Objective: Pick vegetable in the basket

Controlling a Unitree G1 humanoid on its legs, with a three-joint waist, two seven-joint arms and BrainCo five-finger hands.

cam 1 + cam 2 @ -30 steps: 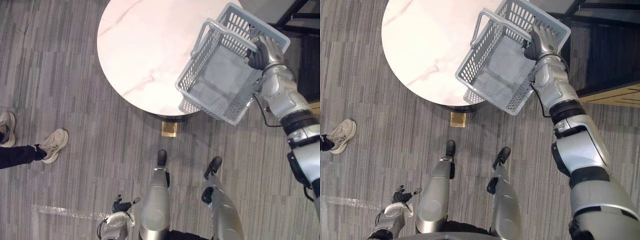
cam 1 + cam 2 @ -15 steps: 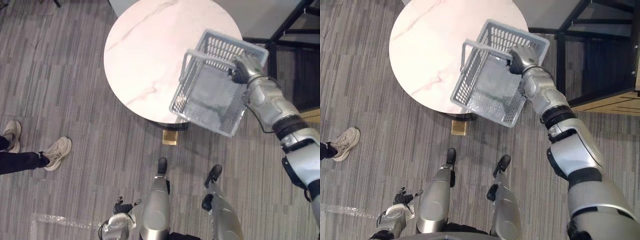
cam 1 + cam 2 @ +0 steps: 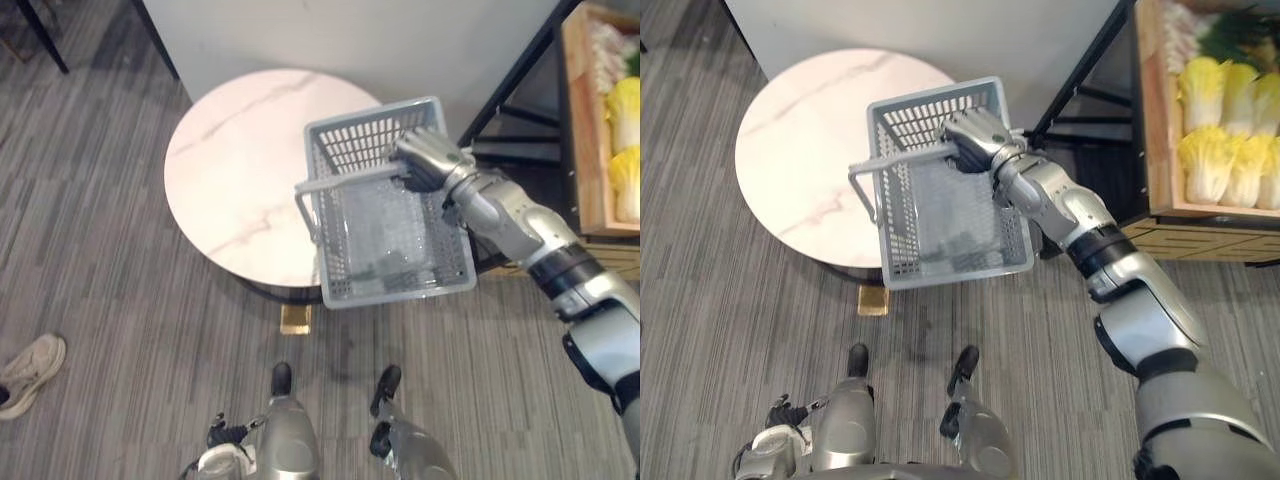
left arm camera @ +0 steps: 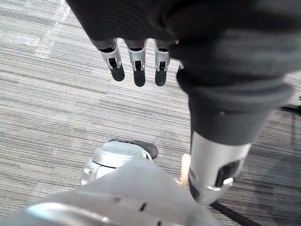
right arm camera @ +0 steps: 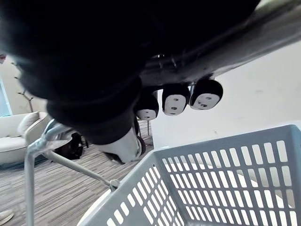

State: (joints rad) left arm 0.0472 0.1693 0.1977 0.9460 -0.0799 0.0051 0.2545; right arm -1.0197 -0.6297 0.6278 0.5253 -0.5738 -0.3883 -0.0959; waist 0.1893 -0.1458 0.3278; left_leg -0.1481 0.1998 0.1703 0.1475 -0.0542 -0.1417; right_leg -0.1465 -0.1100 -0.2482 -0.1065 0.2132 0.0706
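A grey plastic basket (image 3: 385,215) hangs level from its handle (image 3: 345,180), over the right edge of the round table. My right hand (image 3: 428,160) is shut on that handle, and the right wrist view shows its fingers (image 5: 176,99) curled above the basket's mesh wall (image 5: 225,188). The basket looks empty inside. Yellow-green cabbages (image 3: 1210,120) lie in a wooden shelf tray (image 3: 1152,110) to the right of the basket. My left hand (image 3: 225,445) hangs low by my side, its fingers (image 4: 136,66) straight and holding nothing.
The round pale marble table (image 3: 240,170) stands ahead on striped grey carpet. A white wall (image 3: 350,40) rises behind it. Black shelf framing (image 3: 510,90) runs between the table and the wooden tray. A person's shoe (image 3: 30,365) rests at the left.
The camera has swung up and right, bringing the shelf with cabbages into view. The basket has gone from tilted to level in my right hand. The person's shoe now sits further left.
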